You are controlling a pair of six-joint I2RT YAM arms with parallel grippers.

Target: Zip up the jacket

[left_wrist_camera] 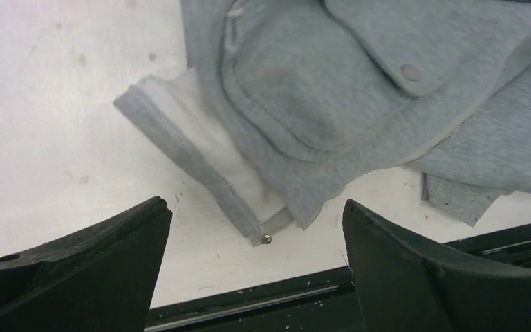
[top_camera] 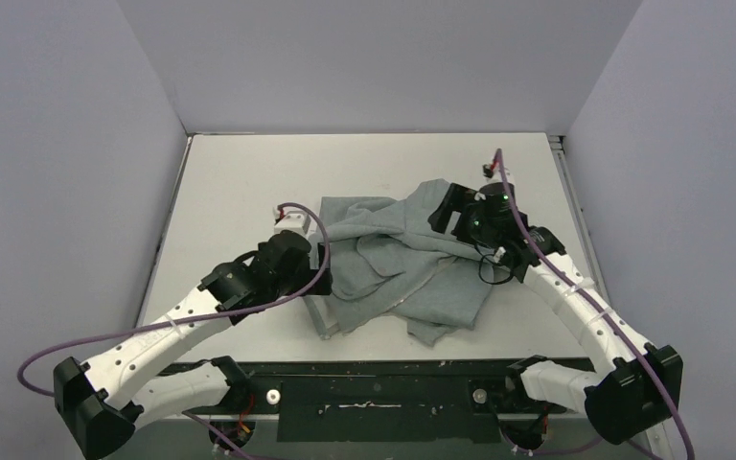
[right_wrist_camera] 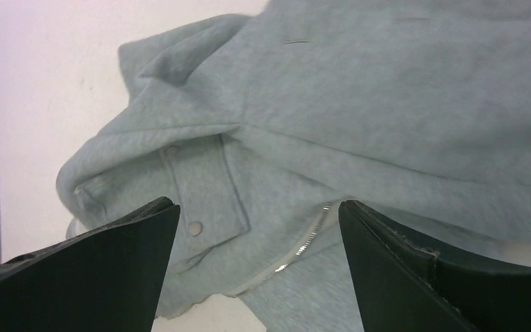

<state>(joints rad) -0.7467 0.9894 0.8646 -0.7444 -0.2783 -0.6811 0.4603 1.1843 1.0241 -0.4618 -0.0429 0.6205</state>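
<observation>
**Jaws wide on both arms, nothing held**

Left jaws stand spread apart over the bare white table (left_wrist_camera: 55,104), just beside the crumpled light heather-grey sweatshirt-fabric jacket (top_camera: 402,264), and grip nothing. Right jaws are as wide, hovering over the garment's far right side, also empty.

The jacket lies in a heap at mid-table between the two arms, its folds overlapping. In the left wrist view a front edge is turned back, showing white lining (left_wrist_camera: 214,152) and a small metal zipper end (left_wrist_camera: 266,239). A round metal snap (left_wrist_camera: 409,71) sits on a flap. In the right wrist view a short run of silver zipper teeth (right_wrist_camera: 303,245) disappears under a thick fold (right_wrist_camera: 401,124). A purple cable (top_camera: 326,264) loops beside the cloth's left edge.
</observation>
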